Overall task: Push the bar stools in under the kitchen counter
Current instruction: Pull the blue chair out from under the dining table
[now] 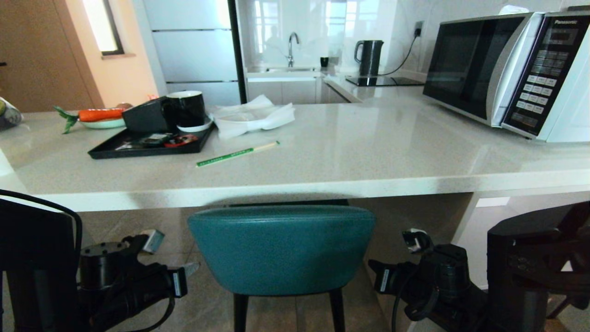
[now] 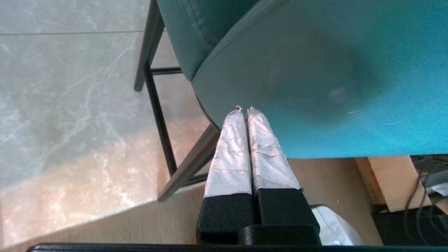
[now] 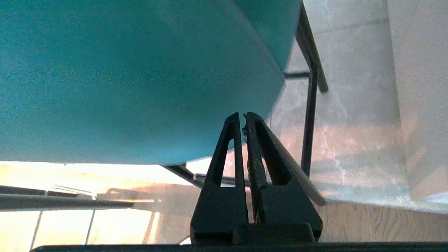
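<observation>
A teal bar stool (image 1: 281,249) with a rounded padded back and thin black legs stands right in front of me, the top of its back just below the thick edge of the white kitchen counter (image 1: 322,184). My left gripper (image 1: 192,267) is at the stool's left side. It is shut, and its white-taped fingertips (image 2: 241,113) rest at the lower rim of the teal back (image 2: 315,77). On the stool's right side my right gripper (image 1: 371,265) is also shut, its black tips (image 3: 242,115) at the edge of the teal back (image 3: 122,80).
On the counter lie a black tray (image 1: 110,148) with a mug (image 1: 186,108), a carrot on a plate (image 1: 99,115), white paper (image 1: 253,117), a green chopstick sleeve (image 1: 237,153) and a microwave (image 1: 507,69). A kettle (image 1: 368,57) and sink tap (image 1: 291,46) stand behind. Pale floor tiles (image 2: 70,105) surround the stool legs (image 2: 161,129).
</observation>
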Available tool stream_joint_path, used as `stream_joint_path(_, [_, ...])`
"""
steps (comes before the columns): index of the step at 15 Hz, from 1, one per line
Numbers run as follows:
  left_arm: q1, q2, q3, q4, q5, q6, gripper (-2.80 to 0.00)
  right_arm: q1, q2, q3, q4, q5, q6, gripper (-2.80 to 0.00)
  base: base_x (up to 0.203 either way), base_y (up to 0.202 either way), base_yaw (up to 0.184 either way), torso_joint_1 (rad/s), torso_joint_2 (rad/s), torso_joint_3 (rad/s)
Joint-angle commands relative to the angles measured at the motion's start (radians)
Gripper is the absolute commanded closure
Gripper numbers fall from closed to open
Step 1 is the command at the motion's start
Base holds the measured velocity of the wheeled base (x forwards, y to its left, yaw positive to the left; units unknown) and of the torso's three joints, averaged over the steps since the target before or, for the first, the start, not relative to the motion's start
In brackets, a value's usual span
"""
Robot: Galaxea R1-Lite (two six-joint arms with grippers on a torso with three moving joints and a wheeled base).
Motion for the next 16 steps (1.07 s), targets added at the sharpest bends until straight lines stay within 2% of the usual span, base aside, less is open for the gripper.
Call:
stream_joint_path(1, [-0.006,0.000,0.000,-0.009,-0.002,-0.001,0.00,0.001,0.009,0.000,-0.008,-0.001,0.004,0.00,0.000,0.000,0.000,-0.159,0.42,0.258])
stream_joint_path(5, [-0.007,-0.011,-0.004,-0.009,-0.001,-0.001,0.00,0.001,0.010,-0.013,-0.008,-0.003,0.004,0.00,0.000,0.000,0.000,-0.158,0.45,0.290])
stream_joint_path(8, [-0.002,-0.085,-0.013,-0.009,0.000,-0.003,0.00,-0.011,0.010,-0.014,-0.008,-0.024,0.004,0.00,0.000,0.000,0.000,-0.085,0.27,0.174])
stream_joint_path(10, [0.012,-0.110,-0.072,-0.009,0.024,-0.004,0.00,-0.039,0.002,-0.036,-0.008,-0.055,0.002,0.00,0.000,0.000,0.000,-0.025,0.06,0.049])
stream_joint_path(13, [0.026,-0.162,-0.161,-0.009,0.029,-0.010,0.00,-0.086,-0.005,-0.090,-0.008,-0.057,-0.029,0.00,0.000,0.000,0.000,-0.001,0.02,0.010])
stream_joint_path(16, [0.025,-0.146,-0.215,-0.009,0.034,-0.011,0.00,-0.112,-0.004,-0.179,-0.008,-0.057,-0.049,0.00,0.000,0.000,0.000,0.000,0.00,0.000])
